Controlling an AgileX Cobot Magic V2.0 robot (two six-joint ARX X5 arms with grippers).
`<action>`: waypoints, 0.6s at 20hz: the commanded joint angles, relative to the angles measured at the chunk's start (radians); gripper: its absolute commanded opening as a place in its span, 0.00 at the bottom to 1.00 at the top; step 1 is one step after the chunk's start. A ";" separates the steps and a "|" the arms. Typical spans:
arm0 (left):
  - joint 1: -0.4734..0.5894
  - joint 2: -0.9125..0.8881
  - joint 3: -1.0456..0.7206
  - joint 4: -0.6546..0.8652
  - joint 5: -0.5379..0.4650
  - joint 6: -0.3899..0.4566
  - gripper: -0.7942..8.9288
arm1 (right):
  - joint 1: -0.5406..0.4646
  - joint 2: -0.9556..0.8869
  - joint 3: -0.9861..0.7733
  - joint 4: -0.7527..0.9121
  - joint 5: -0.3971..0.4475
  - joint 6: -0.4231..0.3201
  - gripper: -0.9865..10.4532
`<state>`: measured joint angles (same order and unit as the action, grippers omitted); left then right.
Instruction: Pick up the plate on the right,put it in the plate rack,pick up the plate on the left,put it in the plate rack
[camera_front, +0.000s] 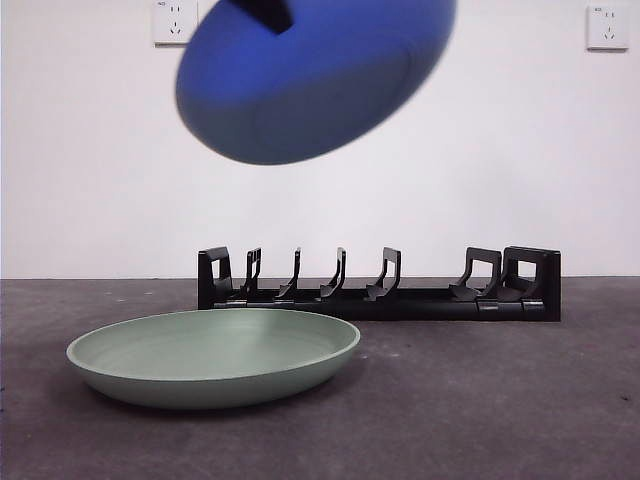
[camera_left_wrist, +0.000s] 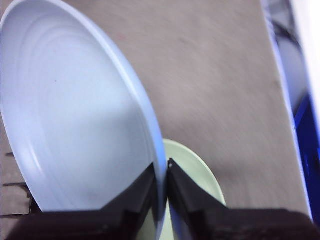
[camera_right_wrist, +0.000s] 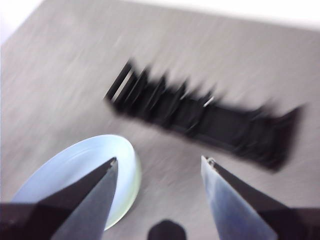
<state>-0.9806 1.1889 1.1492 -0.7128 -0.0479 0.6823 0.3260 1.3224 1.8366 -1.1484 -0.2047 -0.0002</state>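
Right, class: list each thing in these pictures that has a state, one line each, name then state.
blue plate: lifted, tilted, held by its rim above the table
green plate: flat on the table, untouched
plate rack: upright, no plate in it
left tool: shut on the blue plate's rim
right tool: open, holding nothing

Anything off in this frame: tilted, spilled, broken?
Nothing damaged or spilled. The round blue plate hangs tilted above the long black plastic plate rack, pinched at its rim by the left gripper. The pale green plate lies flat on the table. The right gripper is open, empty.
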 joint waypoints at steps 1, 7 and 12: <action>0.063 -0.005 -0.001 0.134 0.070 -0.164 0.07 | 0.000 -0.047 -0.002 -0.011 0.049 -0.012 0.34; 0.265 0.012 -0.001 0.520 0.205 -0.488 0.07 | 0.001 -0.156 -0.002 -0.121 0.063 -0.030 0.33; 0.416 0.122 -0.001 0.706 0.356 -0.640 0.07 | 0.001 -0.183 -0.003 -0.201 0.059 -0.039 0.33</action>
<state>-0.5682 1.3025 1.1496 -0.0242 0.3019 0.0887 0.3260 1.1389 1.8370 -1.3514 -0.1455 -0.0273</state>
